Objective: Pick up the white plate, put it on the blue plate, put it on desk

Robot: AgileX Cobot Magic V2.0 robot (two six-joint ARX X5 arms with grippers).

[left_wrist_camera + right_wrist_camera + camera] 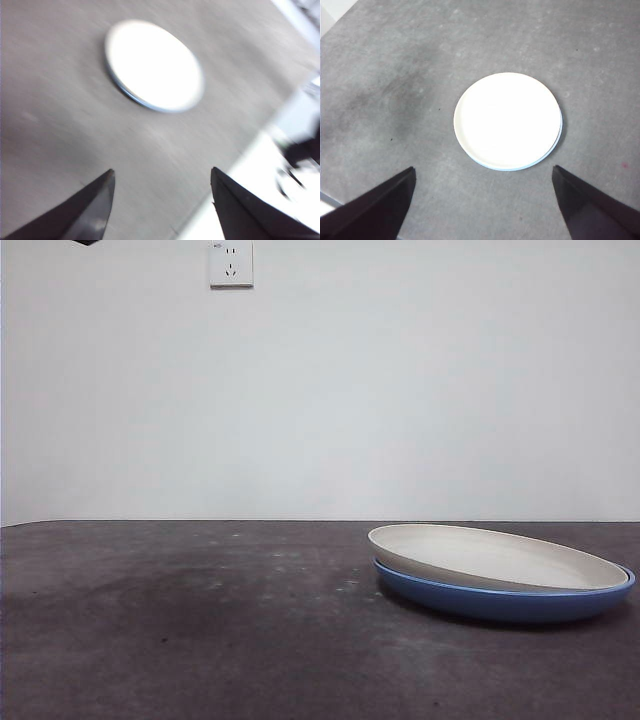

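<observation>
Here the white plate (500,554) hides most of the blue plate (500,602); both tools gape, empty.

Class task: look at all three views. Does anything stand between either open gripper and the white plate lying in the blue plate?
Nothing visible does. The white plate lies in the blue plate, and only bare desk shows between it and the open right gripper or the open left gripper.

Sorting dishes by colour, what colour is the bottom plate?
Blue; the blue plate under the white plate shows best in the front view.
</observation>
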